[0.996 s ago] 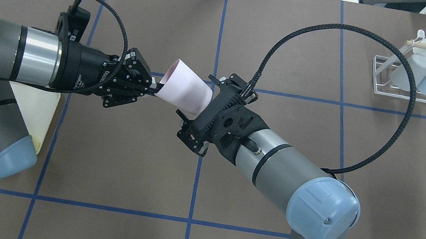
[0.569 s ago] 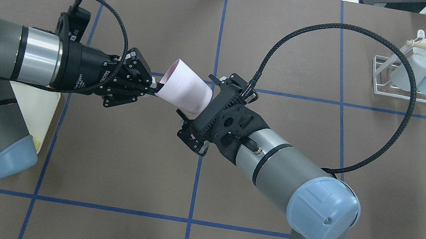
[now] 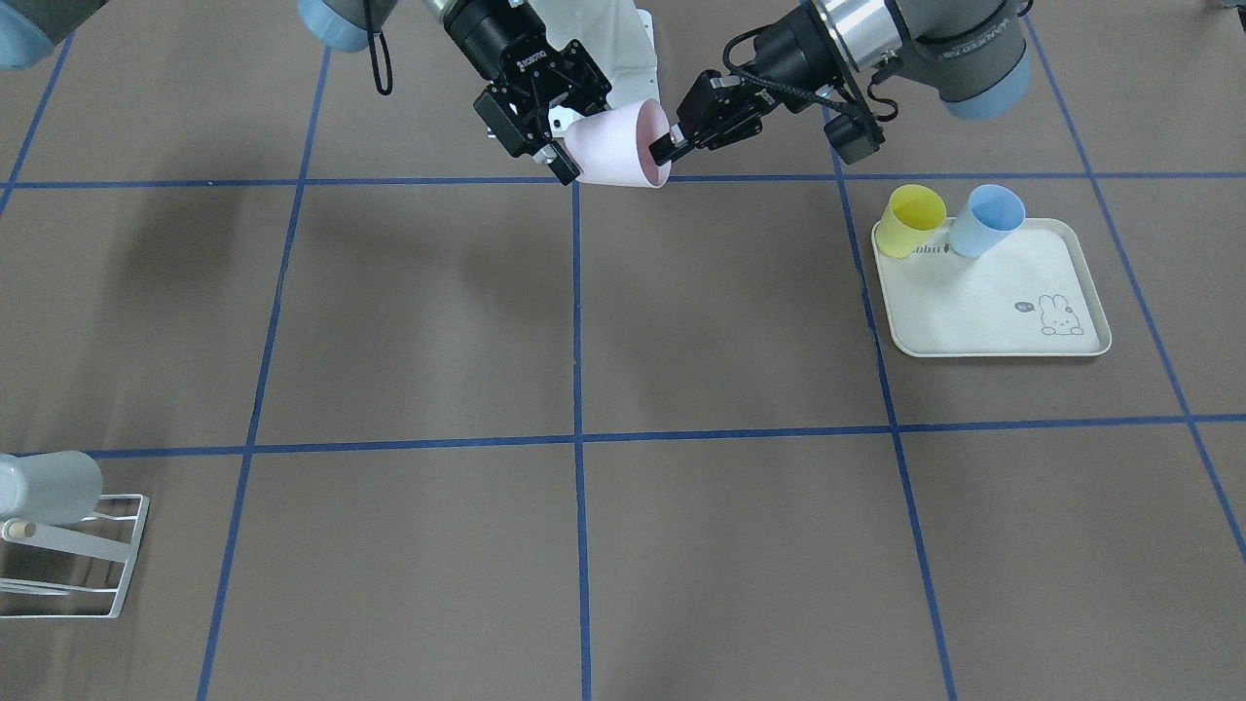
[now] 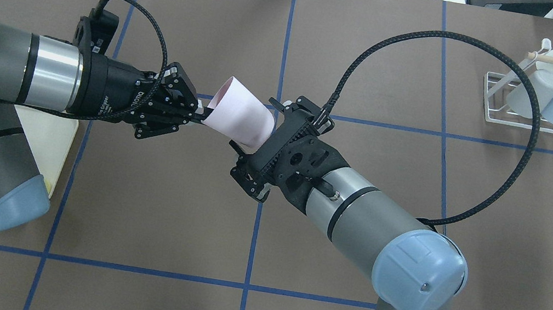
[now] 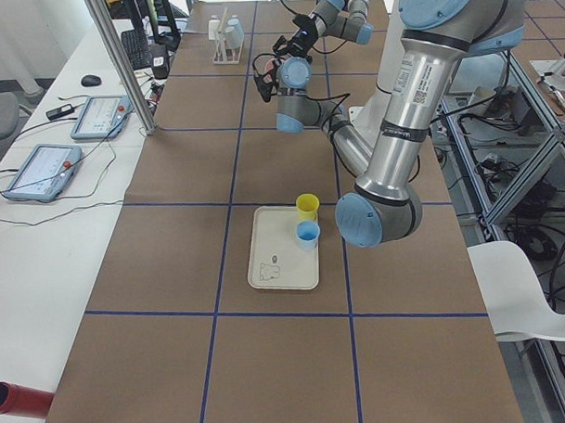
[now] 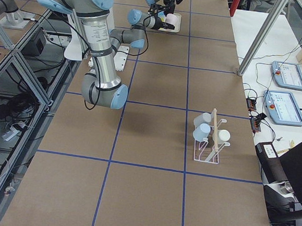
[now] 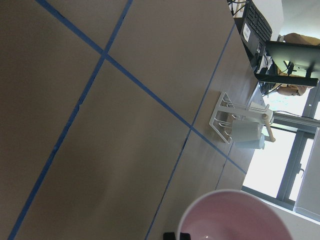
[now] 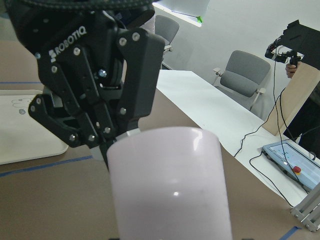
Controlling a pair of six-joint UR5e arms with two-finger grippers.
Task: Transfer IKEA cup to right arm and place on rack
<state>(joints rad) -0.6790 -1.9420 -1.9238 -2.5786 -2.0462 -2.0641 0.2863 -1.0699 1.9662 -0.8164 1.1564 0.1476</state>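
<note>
The pink IKEA cup hangs on its side in mid-air over the table's centre line, also seen in the front view. My left gripper is shut on its rim, one finger inside the mouth. My right gripper is closing around the cup's base end; the right wrist view shows the cup filling the gap between its fingers. The white wire rack with its wooden peg stands at the far right, holding pale cups.
A cream rabbit-print tray lies under my left arm's side, with a yellow cup and a blue cup on it. The rack sits at the front view's lower left corner. A looping black cable arches over the right half.
My left forearm has crept slightly to the right. The cup and both grippers stay in the same place.
</note>
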